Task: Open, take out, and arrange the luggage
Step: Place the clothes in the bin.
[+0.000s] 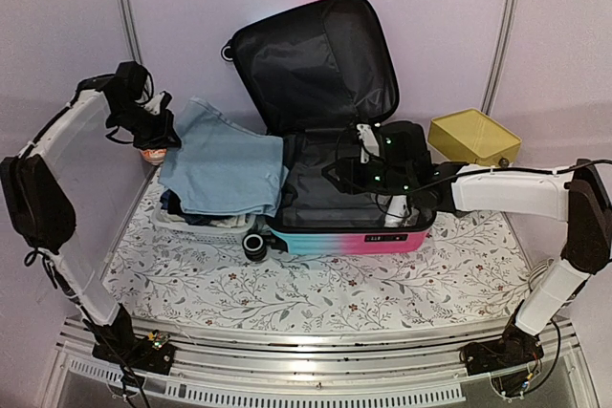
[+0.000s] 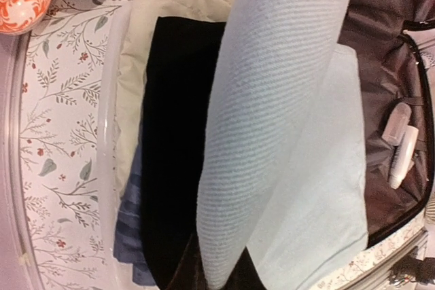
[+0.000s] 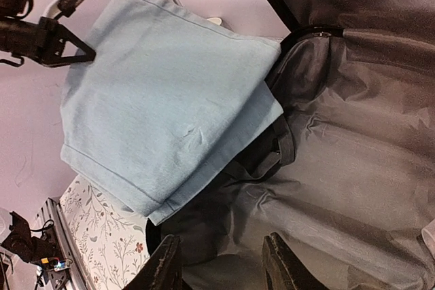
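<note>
Leftmost, clamps the left gripper (image 3: 88, 52) closed tight on a corner of the pale blue cloth (image 1: 225, 164), draped over the clothes pile (image 1: 191, 209). Has the luggage (image 1: 344, 241) mid-table, lid (image 1: 316, 64) raised against the back wall (image 1: 430, 26). Hovers the right gripper (image 3: 221, 266), jaws partly apart, over its black lining (image 3: 340, 168), gripping nothing

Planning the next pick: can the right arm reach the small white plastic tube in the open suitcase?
Probably yes: the open right tool is above the pink-turquoise hard-shell suitcase, and the small white plastic tube lies uncovered.
</note>
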Controlling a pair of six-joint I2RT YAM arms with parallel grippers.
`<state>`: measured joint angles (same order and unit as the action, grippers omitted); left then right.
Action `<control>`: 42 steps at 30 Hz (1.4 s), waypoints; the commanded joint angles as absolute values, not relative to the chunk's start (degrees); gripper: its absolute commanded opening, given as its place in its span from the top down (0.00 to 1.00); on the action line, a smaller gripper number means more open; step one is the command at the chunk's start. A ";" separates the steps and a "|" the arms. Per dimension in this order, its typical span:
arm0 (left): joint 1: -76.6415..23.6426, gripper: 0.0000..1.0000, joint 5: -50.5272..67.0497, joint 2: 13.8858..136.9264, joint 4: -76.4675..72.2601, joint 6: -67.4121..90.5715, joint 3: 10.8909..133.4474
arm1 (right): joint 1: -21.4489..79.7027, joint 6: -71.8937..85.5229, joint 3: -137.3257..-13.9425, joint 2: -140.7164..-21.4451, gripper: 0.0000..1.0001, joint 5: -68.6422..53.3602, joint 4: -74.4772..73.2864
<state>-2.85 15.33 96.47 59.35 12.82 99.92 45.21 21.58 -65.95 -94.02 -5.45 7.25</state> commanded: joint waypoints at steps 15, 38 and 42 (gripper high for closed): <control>3.33 0.99 6.33 118.86 64.95 3.70 118.63 | 45.09 21.13 -68.08 -91.54 0.58 -6.84 4.27; -1.30 1.00 29.23 94.64 34.67 18.08 91.91 | 45.07 22.35 -67.46 -91.89 0.58 -8.08 5.08; -2.21 1.00 29.46 92.83 16.31 25.64 78.73 | 45.09 23.08 -66.78 -91.89 0.58 -9.13 5.89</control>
<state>-1.74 24.80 91.74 36.49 17.54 90.02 45.21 21.96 -67.22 -92.86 -7.51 4.32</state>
